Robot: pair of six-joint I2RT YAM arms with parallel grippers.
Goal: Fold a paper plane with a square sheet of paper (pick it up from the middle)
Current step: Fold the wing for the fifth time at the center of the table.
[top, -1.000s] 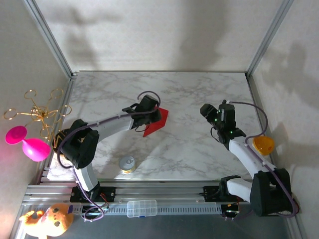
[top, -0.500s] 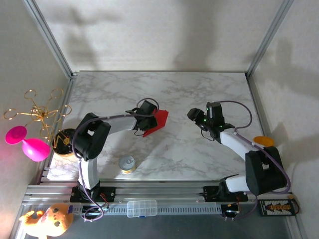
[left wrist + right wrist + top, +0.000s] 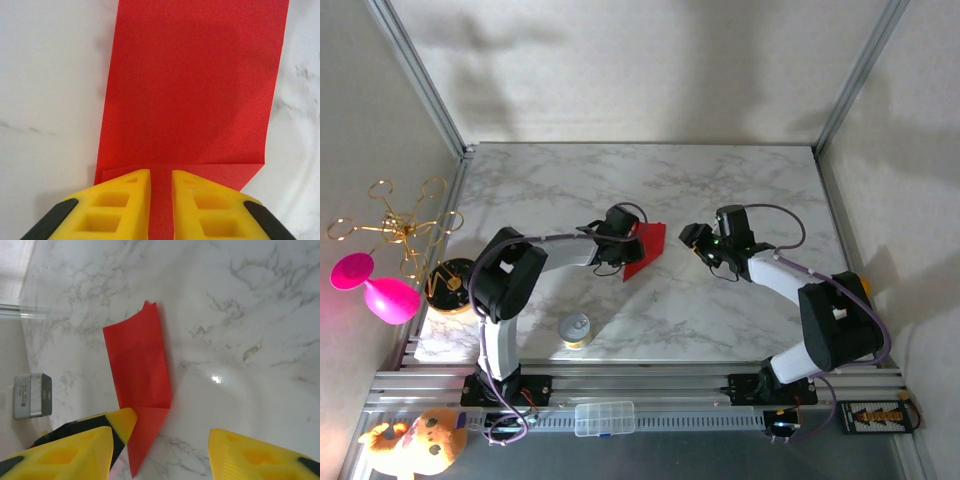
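Overhead, a white marble-patterned table (image 3: 740, 190) with grey veins fills the floor of a booth, closed in by plain pale walls and slanting aluminium posts (image 3: 420, 75) at the back corners, with a metal rail (image 3: 650, 385) along the near edge where the two arms are bolted. One red sheet of paper (image 3: 648, 245) lies about mid-table, between the two grippers. It is already folded into a long strip with a crease across it and one pointed end, flat against the marble in the left wrist view (image 3: 195, 85) and slightly lifted at its far edge in the right wrist view (image 3: 142, 370). The left gripper (image 3: 622, 240) sits at the sheet's left edge. Its two yellow fingers (image 3: 120, 200) stand a narrow slit apart over the near edge of the paper, red showing through the slit (image 3: 161, 175), and whether they pinch a layer cannot be told. The right gripper (image 3: 692, 238) is just to the right of the sheet, apart from it, with its jaws spread wide and nothing between them (image 3: 170, 427). Elsewhere there is one small round tin (image 3: 576, 330) near the table's front, one dark round object (image 3: 450, 285) at the left edge, one gold wire ornament (image 3: 395, 225), one pink toy (image 3: 375, 285), one clear plastic box (image 3: 605, 418) and one plush toy (image 3: 415, 445).
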